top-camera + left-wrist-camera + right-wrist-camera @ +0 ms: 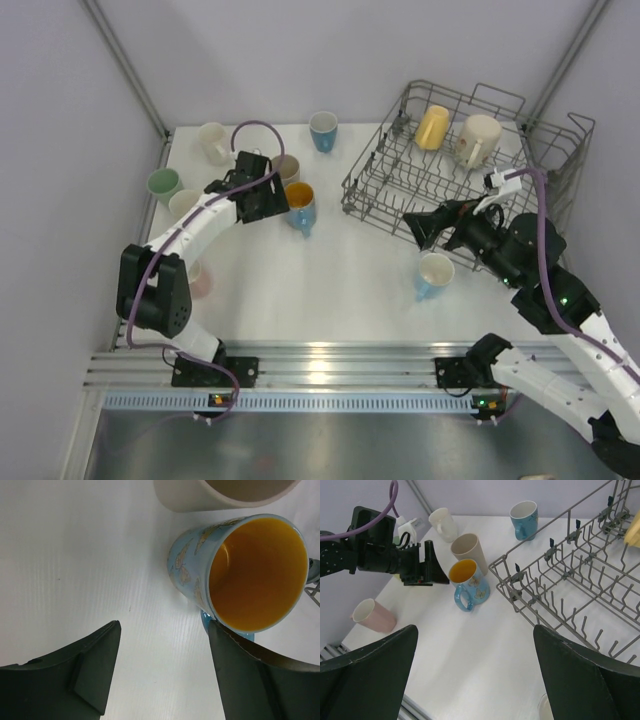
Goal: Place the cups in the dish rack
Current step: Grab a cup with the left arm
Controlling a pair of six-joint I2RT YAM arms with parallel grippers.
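A light blue mug with an orange inside (255,575) (300,207) (470,582) stands on the white table, a beige tumbler (200,495) (286,168) just behind it. My left gripper (164,625) (268,196) is open right beside this mug. Its right fingertip reaches the mug's rim, and only table shows between the jaws. The grey wire dish rack (378,135) (555,587) at the back right holds a yellow cup (432,127) and a cream mug (478,138). My right gripper (475,630) (420,230) hangs wide open and empty over the table at the rack's near corner.
More cups stand about: cream (213,140), blue (323,130), mint green (163,183), white (183,203), pink (198,280) (372,616). A blue mug with a white inside (434,272) stands just below my right gripper. A metal rail (320,360) bounds the near edge.
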